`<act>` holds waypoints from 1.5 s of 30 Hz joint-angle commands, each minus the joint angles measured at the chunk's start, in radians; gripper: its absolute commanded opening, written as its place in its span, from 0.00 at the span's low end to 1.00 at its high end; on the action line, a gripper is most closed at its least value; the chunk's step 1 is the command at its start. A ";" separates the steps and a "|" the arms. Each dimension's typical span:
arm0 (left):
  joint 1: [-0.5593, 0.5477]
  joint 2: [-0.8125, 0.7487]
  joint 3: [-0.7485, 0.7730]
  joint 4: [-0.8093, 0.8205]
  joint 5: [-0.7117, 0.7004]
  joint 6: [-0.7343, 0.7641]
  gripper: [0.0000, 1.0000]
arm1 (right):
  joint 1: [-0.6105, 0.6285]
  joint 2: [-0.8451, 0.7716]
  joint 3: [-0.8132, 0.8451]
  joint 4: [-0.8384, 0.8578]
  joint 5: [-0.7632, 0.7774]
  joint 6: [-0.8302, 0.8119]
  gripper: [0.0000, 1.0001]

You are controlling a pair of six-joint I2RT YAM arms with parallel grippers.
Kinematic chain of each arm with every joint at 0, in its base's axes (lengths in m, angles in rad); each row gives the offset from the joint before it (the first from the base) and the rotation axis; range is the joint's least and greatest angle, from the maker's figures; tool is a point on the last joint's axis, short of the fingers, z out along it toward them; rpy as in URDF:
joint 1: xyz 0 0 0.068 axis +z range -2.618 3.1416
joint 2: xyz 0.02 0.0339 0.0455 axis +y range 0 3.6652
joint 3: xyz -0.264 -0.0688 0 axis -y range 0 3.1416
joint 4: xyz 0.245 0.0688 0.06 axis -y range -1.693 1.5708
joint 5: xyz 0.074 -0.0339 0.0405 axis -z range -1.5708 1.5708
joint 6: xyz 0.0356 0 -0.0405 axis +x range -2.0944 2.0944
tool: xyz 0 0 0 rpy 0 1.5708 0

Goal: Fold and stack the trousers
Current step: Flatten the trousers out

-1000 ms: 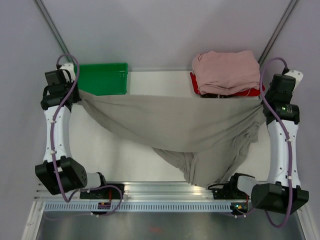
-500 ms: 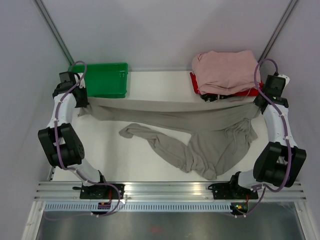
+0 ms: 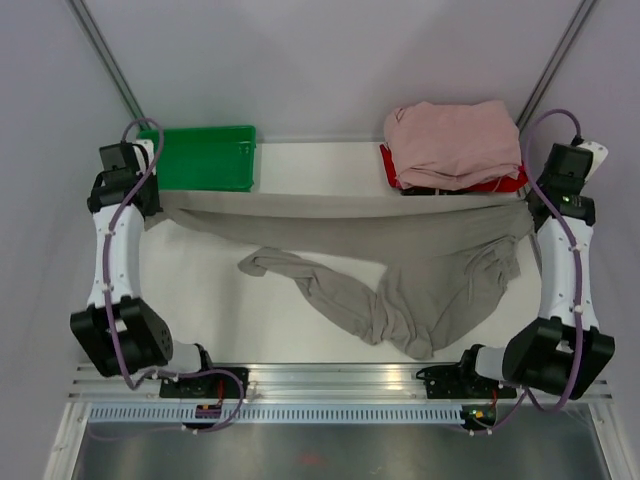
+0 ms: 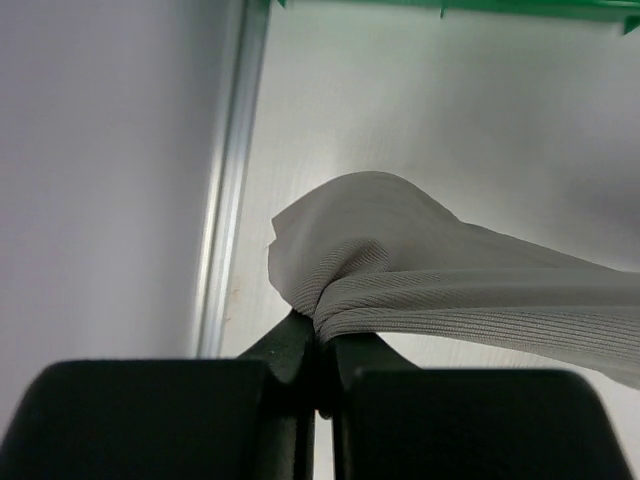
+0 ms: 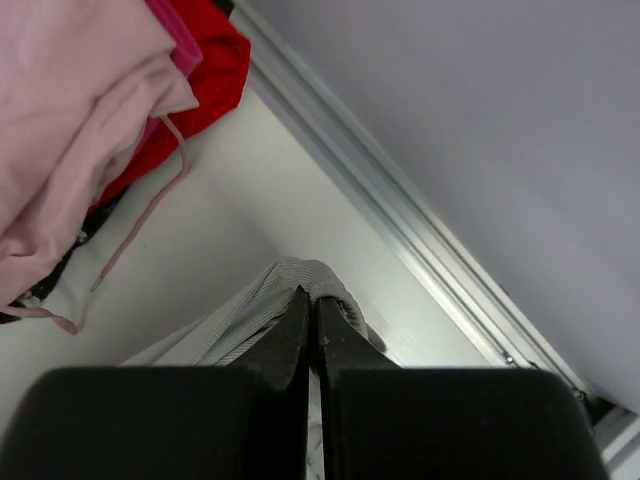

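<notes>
The taupe trousers [image 3: 400, 255] stretch across the table from left to right, one leg pulled taut along the back, the other leg [image 3: 300, 275] lying crumpled toward the front middle. My left gripper [image 3: 150, 205] is shut on the trousers' left end, seen as a ribbed fabric fold [image 4: 400, 270] pinched in the jaws [image 4: 322, 335]. My right gripper [image 3: 527, 205] is shut on the right end, a ribbed fold [image 5: 300, 275] pinched between the jaws [image 5: 312, 300].
A green bin [image 3: 205, 157] stands at the back left. Folded pale pink garments [image 3: 455, 140] lie on red folded cloth at the back right, also in the right wrist view [image 5: 70, 120]. Metal rails edge the table [image 3: 330, 182].
A second ago the trousers hung high between the raised arms. Both arms came down a little, still holding the fabric's back edge above the table; since half a second ago they pulled slightly outward and taut.
</notes>
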State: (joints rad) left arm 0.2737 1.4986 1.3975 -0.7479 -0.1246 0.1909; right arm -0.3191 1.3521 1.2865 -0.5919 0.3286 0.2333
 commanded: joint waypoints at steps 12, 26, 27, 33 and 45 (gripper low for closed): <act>0.013 -0.506 -0.019 -0.145 -0.346 0.119 0.02 | -0.044 -0.409 0.078 -0.309 0.518 -0.046 0.00; 0.041 -0.434 -0.373 -0.052 -0.153 0.047 0.02 | -0.046 -0.410 -0.133 -0.171 0.282 -0.029 0.00; 0.042 -0.426 -0.376 -0.038 -0.155 0.051 0.02 | -0.046 -0.401 -0.145 -0.155 0.276 -0.031 0.00; 0.053 -0.209 -0.256 0.065 -0.106 0.033 0.02 | -0.049 -0.291 -0.216 -0.007 0.184 -0.029 0.00; 0.062 0.282 0.029 0.050 0.006 0.048 0.02 | -0.051 0.033 -0.193 0.194 0.150 -0.074 0.00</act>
State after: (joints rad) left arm 0.3202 1.7569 1.3903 -0.7212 -0.1307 0.2550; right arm -0.3573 1.3735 1.0698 -0.5343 0.4400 0.1997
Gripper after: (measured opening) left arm 0.047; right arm 0.010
